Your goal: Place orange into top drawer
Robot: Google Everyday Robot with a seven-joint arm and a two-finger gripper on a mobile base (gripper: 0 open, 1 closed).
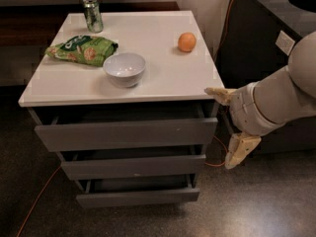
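The gripper (228, 124), fingers (240, 151) spread, hangs beside the top drawer (126, 133).

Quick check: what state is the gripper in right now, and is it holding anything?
Gripper: open, holding nothing, beside the right end of the top drawer. The orange lies apart from it on the white tabletop.

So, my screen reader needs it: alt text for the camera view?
An orange sits on the white tabletop above the part-open top drawer; the gripper, jaws open, hovers off the right edge. A bowl, green bag and can sit nearby.
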